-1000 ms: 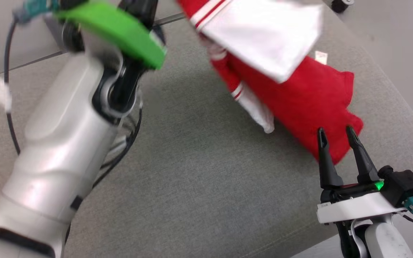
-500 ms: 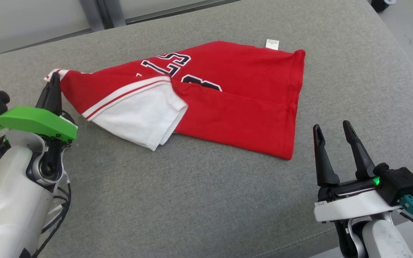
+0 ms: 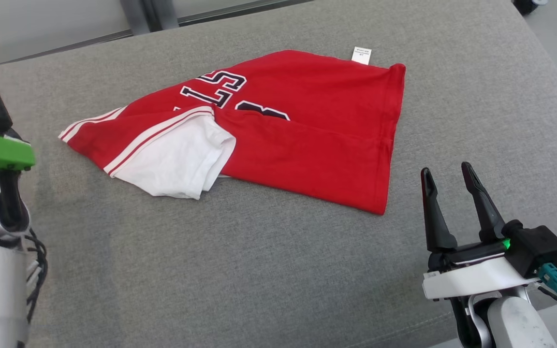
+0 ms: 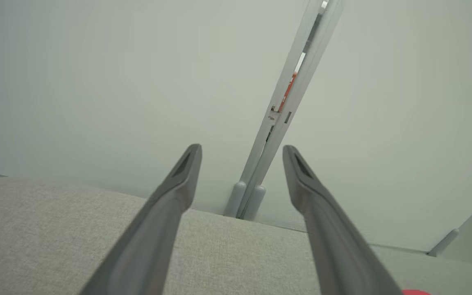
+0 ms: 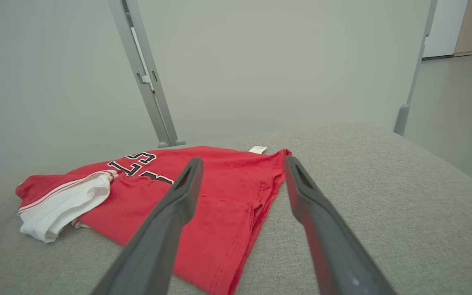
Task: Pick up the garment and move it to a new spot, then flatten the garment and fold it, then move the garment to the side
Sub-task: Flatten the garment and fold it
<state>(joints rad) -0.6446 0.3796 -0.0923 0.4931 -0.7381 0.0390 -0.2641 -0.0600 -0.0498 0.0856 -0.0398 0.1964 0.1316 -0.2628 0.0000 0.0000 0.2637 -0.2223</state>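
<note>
Jersey (image 3: pixel 307 140) is lying crosswise ahead, sleeve end pointing toward my left gripper (image 4: pixel 242 147), hem end toward my right gripper (image 3: pixel 447 170); both are gaping, empty.

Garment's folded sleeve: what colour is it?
The sleeve is white with red-and-white striped trim; it shows best in the head view.

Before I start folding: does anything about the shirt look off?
Yes. The shirt is not flat: a white sleeve is bunched over the red front, hiding part of the lettering, and a label sticks out.
</note>
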